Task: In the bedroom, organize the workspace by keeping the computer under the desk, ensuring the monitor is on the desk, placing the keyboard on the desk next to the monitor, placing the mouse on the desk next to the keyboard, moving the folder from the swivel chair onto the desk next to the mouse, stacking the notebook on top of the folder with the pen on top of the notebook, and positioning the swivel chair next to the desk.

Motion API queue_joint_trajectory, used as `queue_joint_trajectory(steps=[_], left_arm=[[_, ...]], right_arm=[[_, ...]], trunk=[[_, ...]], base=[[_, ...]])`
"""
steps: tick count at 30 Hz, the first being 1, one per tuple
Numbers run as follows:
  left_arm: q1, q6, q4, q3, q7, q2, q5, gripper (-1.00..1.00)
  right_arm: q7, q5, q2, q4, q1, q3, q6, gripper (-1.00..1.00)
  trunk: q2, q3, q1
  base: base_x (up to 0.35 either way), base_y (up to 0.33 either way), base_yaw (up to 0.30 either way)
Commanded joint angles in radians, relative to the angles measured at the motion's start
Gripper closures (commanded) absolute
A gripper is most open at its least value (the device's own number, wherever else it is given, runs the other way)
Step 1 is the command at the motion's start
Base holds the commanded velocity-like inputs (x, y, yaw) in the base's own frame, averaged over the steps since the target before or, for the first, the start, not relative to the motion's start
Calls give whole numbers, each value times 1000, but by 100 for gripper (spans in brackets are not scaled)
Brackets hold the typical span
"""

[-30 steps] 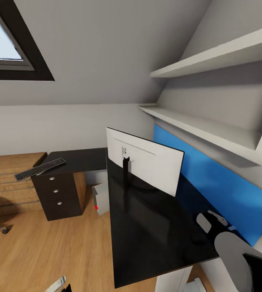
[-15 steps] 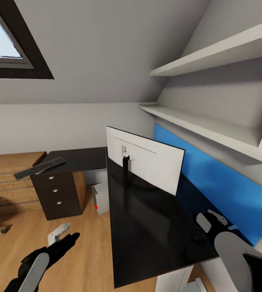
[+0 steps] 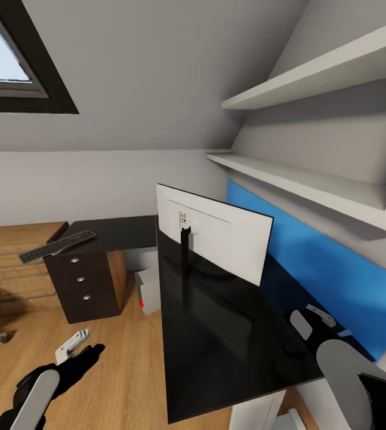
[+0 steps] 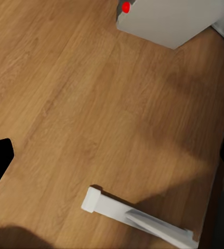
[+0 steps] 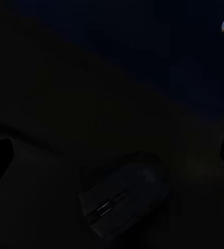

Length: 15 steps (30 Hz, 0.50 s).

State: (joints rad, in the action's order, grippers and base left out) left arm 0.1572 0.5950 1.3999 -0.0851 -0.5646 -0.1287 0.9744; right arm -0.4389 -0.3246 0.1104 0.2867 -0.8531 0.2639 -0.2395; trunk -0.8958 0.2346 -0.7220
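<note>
Keyboard (image 3: 57, 246) lies at the far left end of the bench (image 3: 216, 334), skewed, one end overhanging the edge above the drawer unit (image 3: 84, 288). It is slim, flat, dark grey with black keys; I judge it light and stiff, best pinched across its narrow width near the middle so it does not tip. My left hand (image 3: 73, 349) hangs low over the wooden floor (image 4: 65, 93), fingers apart and holding nothing. Computer (image 3: 149, 291), a light-grey box with a red dot, stands on the floor under the bench; boxy and likely heavy, it needs no lifting. Monitor (image 3: 215, 234) stands on the glossy black top, white back towards me, on a thin black stand; top-heavy and fragile by my estimate, to be turned at the base if at all. Mouse (image 5: 124, 199) rests on the bench directly below my right hand (image 3: 315, 319), which is spread open and empty. Mouse is small, smooth, rounded, dark plastic; slippery, so I would grip its sides. Blue panel (image 3: 330, 280) backs the bench.
</note>
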Motion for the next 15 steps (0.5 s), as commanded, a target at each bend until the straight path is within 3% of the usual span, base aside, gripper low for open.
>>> queue_joint_trajectory(steps=[1, 15], left_arm=[[1, 2, 1, -1, -10, 0, 11, -100], [1, -1, -1, -4, -15, -1, 13, -100]], right_arm=[[-4, -8, 0, 2, 0, -2, -4, -100], [-8, -20, 1, 3, -1, 3, -13, -100]], trunk=[[-8, 5, -4], [-106, 49, -58]], base=[[0, 0, 0], [0, 0, 0]])
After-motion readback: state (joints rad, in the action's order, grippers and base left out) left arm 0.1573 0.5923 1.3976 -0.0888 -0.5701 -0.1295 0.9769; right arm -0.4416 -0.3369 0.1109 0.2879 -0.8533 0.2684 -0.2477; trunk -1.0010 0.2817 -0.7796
